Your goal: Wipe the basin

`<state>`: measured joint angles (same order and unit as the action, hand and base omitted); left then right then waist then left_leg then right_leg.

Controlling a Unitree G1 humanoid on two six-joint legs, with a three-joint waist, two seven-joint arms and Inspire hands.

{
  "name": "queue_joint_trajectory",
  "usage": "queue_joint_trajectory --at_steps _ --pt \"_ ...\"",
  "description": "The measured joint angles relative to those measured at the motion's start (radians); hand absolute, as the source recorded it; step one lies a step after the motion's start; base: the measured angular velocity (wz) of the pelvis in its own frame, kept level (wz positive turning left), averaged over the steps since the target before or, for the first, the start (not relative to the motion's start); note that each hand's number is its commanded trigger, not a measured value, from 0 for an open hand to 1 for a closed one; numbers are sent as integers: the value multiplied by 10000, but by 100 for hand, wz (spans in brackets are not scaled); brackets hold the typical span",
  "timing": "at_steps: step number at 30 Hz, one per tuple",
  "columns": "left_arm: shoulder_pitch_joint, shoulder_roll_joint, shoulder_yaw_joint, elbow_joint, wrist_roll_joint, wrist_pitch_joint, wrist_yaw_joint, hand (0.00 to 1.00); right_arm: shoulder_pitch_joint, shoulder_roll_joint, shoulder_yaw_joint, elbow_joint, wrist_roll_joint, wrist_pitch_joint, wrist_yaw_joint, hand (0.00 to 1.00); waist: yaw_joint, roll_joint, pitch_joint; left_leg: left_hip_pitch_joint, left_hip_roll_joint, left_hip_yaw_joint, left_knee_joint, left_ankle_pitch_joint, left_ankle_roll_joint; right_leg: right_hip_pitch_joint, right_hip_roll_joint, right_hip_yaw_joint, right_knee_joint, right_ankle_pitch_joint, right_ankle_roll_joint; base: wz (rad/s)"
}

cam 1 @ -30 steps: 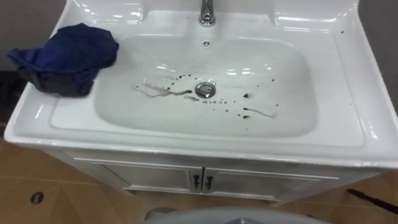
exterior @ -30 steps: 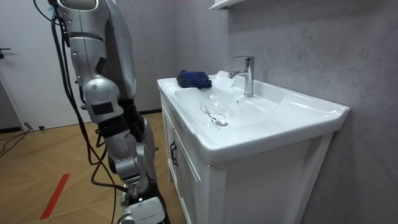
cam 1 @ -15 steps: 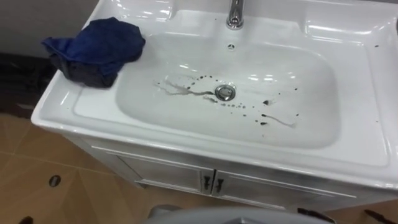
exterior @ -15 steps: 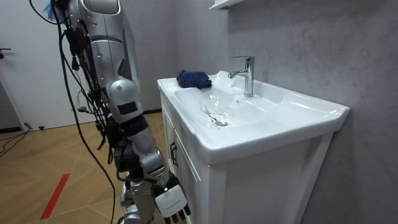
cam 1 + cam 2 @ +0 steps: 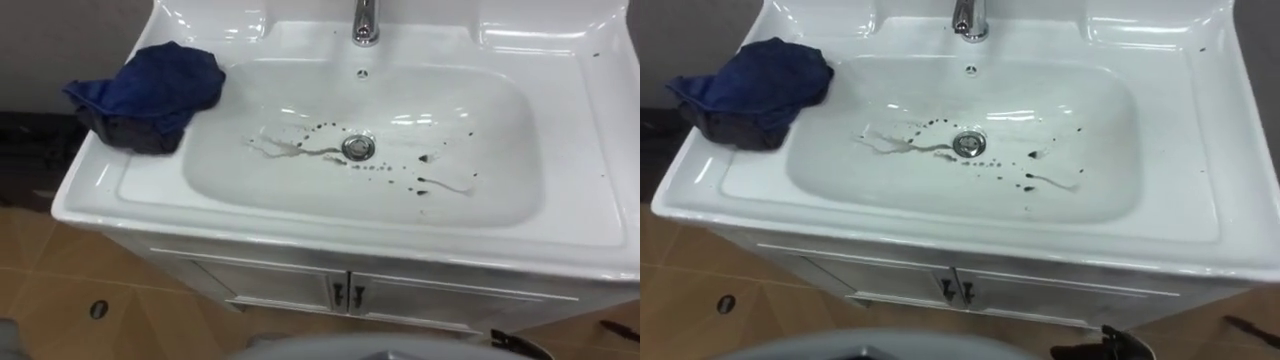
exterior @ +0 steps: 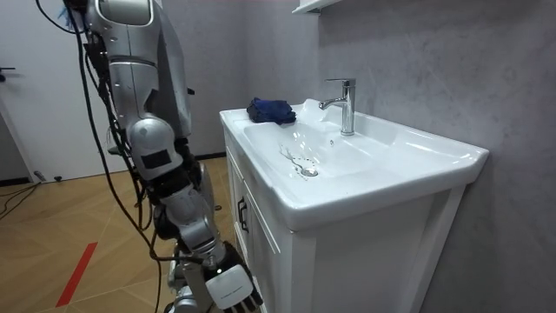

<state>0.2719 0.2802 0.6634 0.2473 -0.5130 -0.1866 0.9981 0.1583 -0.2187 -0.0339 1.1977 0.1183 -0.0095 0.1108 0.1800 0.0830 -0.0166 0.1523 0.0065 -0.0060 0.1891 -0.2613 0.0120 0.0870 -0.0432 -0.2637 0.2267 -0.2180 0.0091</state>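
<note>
Many dark specks and thin smears (image 5: 440,185) are dotting the bottom of the glossy white ceramic basin (image 5: 230,170), clustering left and right of its round metal drain (image 5: 358,147). The basin is sitting on a white two-door cabinet (image 5: 280,290) directly before the standing robot, its bowl a shallow rounded rectangle with a broad flat rim. Light is glinting off the smooth glaze. A shiny chrome faucet (image 5: 365,22) is rising from the far rim at the middle. A crumpled dark blue cloth (image 5: 150,92) is lying soft and bunched on the far left corner of the rim, overhanging the bowl's edge. Two small dark handles (image 5: 347,296) are showing where the doors meet. In the room view the robot's right hand (image 6: 228,285) is hanging low beside the cabinet; whether it is spread or closed I cannot tell.
</note>
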Motion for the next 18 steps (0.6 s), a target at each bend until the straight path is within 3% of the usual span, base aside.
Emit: queue_joint_trajectory --at_steps 2,5,12,18 --pt "-118 91 21 -562 630 -191 194 0 6 41 -12 -3 53 -128 -67 0 -160 27 98 -8 -9 37 -3 -1 1 -102 -5 132 125 -27 17 -9" --pt "-394 131 22 -1103 1255 -357 246 0 9 56 -73 6 403 -187 -63 0 -250 69 144 -64 -7 53 -151 7 20 -241 5 170 173 -17 7 -7" --pt "-393 136 -116 -1682 1700 -464 -234 0 56 90 -299 26 827 -256 258 0 -725 92 157 5 4 127 -186 29 28 -235 47 224 100 -7 10 -2" --pt "-590 127 -1754 -1772 2396 -423 -1228 0 -16 213 -310 145 1082 -327 555 0 -1064 -52 237 136 12 173 -213 29 27 -4 62 194 -109 6 36 0"
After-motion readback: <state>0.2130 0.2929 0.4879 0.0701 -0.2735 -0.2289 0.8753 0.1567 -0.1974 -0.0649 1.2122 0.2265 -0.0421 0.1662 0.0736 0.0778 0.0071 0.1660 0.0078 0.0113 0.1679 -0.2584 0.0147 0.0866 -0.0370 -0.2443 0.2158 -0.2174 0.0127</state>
